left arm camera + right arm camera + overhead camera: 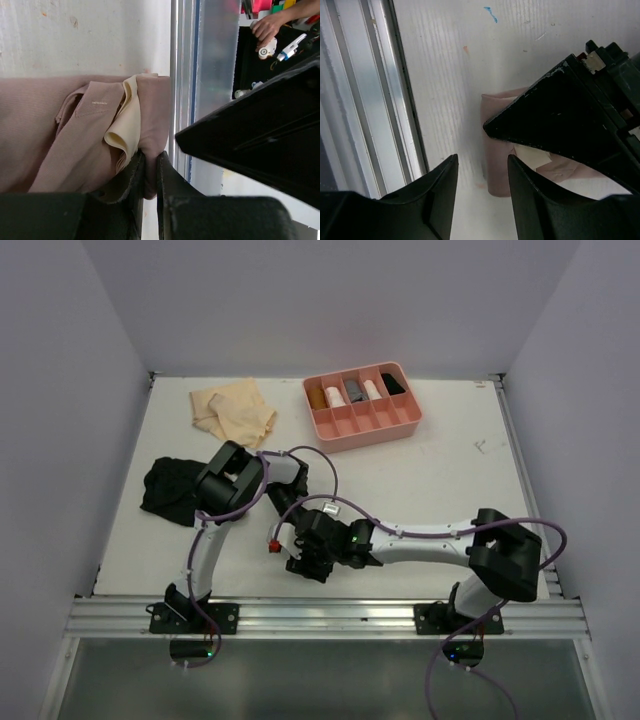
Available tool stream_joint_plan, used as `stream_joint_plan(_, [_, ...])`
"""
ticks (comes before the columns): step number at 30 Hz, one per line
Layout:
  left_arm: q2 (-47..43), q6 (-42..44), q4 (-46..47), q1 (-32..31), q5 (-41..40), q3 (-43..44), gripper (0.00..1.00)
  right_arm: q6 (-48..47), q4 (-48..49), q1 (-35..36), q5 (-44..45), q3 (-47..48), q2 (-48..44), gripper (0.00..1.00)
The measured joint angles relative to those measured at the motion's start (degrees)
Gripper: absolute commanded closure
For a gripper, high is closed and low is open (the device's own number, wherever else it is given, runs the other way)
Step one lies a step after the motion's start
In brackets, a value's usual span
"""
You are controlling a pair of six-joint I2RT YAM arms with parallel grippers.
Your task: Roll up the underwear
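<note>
The dusty pink underwear with a cream patch lies partly rolled near the table's front rail. My left gripper is shut on a fold at the roll's end, with pink cloth pinched between its fingers. My right gripper stands open at the roll, with pink cloth showing between its fingers. From the top view both arms cover this garment. The black underwear lies crumpled at the left, and the pale tan underwear lies at the back left.
A pink divided tray with several rolled items in its compartments stands at the back, right of centre. The aluminium front rail runs close beside the roll. Grey walls enclose the table on three sides.
</note>
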Motion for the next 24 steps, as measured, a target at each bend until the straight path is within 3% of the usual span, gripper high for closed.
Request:
stream_joint_plan(5, [0.5,0.0,-0.5,0.0,0.1,0.3,0.86,-0.3,4.2,0.2,1.7,-1.7,3.4,0.51])
stream_joint_plan(8, [0.5,0.0,-0.5,0.0,0.1,0.3,0.85,-0.7,6.5,0.2,2.7,-2.7,5.0,0.57])
stream_joint_plan(9, [0.5,0.0,-0.5,0.0,0.1,0.3,0.85,-0.8,7.1,0.2,2.9,-2.7,5.5,0.61])
stream_joint_plan(10, [0.5,0.0,-0.5,0.1,0.0,0.3,0.85,-0.9,7.5,0.2,3.1,-2.7,5.7,0.75])
stream_joint_plan(14, [0.5,0.0,-0.8,0.2,-0.2,0.3,0.80,-1.6,8.4,0.2,3.3,-3.1,5.7,1.00])
stream_joint_plan(18, [-0.3,-1.0,-0.8,0.8,-0.3,0.2,0.61,-1.4,8.9,0.2,2.8,-3.2,5.7,1.00])
stream_joint_plan(24, [-4.6,-0.9,1.4,5.1,-1.0,3.7,0.57,-0.7,12.0,-0.3,0.4,-4.4,5.7,1.00])
